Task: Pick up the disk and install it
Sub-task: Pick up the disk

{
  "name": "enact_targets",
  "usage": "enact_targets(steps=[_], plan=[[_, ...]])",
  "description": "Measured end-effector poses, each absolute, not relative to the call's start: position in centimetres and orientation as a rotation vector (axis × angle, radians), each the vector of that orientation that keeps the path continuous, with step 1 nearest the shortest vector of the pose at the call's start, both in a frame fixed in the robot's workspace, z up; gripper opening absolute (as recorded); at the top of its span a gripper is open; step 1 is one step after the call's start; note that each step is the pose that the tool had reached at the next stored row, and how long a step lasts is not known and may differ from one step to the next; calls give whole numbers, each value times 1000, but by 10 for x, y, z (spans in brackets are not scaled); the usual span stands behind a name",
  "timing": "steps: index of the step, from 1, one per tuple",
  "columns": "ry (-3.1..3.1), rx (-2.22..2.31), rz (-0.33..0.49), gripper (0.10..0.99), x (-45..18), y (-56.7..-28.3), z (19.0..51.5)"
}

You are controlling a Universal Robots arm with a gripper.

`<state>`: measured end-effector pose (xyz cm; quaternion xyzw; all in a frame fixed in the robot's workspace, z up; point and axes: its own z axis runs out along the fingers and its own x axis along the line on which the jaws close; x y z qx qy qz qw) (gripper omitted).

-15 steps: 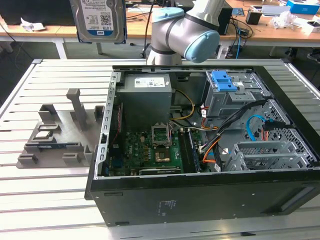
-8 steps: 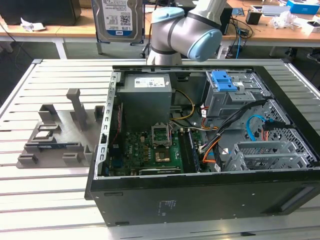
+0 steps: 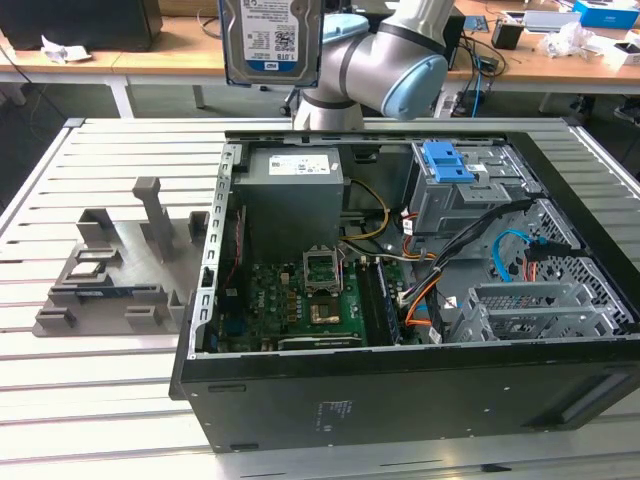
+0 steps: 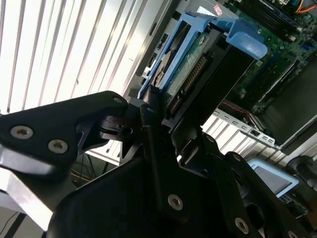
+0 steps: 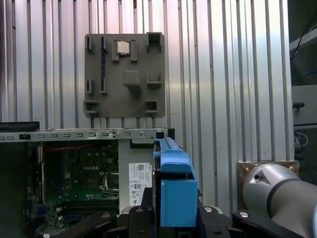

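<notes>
The exterior view's top edge cuts off the disk (image 3: 272, 40) and the robot arm (image 3: 395, 70) behind it.

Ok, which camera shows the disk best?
The exterior view: the disk is held aloft, label facing the camera. The second wrist view shows its connector edge in the gripper; the first wrist view, its blue rail edge-on.

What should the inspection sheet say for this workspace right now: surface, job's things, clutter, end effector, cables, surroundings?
Surface: slatted metal table, bearing an open computer case.
Job's things: the disk held in the air above the case.
Clutter: grey fixture plate beside the case, on the exterior view's left.
End effector: shut on the disk.
Cables: orange, blue and black leads inside the case.
Surroundings: wooden benches behind, with crumpled paper.
</notes>
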<state>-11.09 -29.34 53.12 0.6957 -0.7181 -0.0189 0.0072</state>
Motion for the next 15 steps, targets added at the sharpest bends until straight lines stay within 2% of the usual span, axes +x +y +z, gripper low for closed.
enact_targets(steps=[15], plan=[[-2245, 2175, -61, 365, -47, -293, 531]])
